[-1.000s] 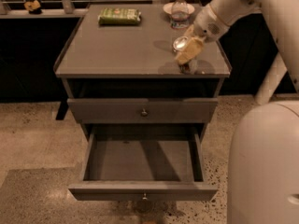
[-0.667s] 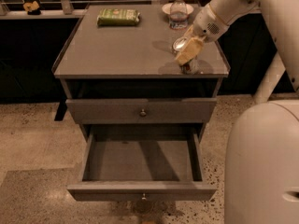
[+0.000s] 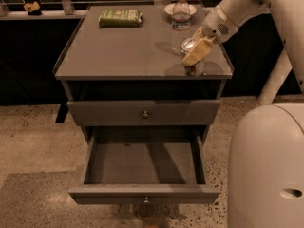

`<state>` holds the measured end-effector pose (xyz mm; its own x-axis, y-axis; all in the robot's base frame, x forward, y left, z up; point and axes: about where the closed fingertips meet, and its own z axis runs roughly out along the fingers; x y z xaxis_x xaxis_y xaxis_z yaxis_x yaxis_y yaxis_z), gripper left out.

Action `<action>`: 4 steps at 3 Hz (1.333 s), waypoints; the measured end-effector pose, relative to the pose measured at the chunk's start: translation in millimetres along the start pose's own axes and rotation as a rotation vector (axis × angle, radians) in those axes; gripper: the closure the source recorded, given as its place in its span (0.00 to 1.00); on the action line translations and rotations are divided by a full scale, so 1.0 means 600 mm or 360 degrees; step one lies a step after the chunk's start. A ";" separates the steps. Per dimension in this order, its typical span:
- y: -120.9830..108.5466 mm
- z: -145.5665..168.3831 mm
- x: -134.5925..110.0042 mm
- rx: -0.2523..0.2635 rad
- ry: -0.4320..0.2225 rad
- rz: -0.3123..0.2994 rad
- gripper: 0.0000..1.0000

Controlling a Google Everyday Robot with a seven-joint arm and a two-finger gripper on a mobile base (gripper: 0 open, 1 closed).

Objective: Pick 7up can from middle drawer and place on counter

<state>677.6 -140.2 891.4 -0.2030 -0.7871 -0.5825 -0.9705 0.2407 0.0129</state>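
The 7up can [image 3: 194, 68], with a silver top and dark body, is upright at the front right corner of the counter [image 3: 123, 49], on or just above its surface. My gripper [image 3: 195, 52] reaches in from the upper right. Its yellowish fingers [image 3: 199, 46] are closed around the can's upper part. The middle drawer [image 3: 142, 163] stands pulled open below, and its grey inside is bare.
A clear water bottle [image 3: 180, 12] stands by a white dish [image 3: 169, 7] at the counter's back. A green packet [image 3: 119, 17] lies at the back left. A closed drawer front [image 3: 145, 113] sits above the open one. My white base [image 3: 266, 165] fills the lower right.
The gripper and the can have hardly moved. The drawer has not moved.
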 end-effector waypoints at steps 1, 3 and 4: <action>0.000 -0.004 -0.003 0.0000 0.0000 0.0000 1.00; -0.008 -0.004 -0.003 -0.0052 -0.0007 0.0068 1.00; -0.017 -0.001 -0.009 -0.0029 -0.0020 0.0070 1.00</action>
<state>688.8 -138.6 894.8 -0.2440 -0.7686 -0.5913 -0.9629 0.2645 0.0535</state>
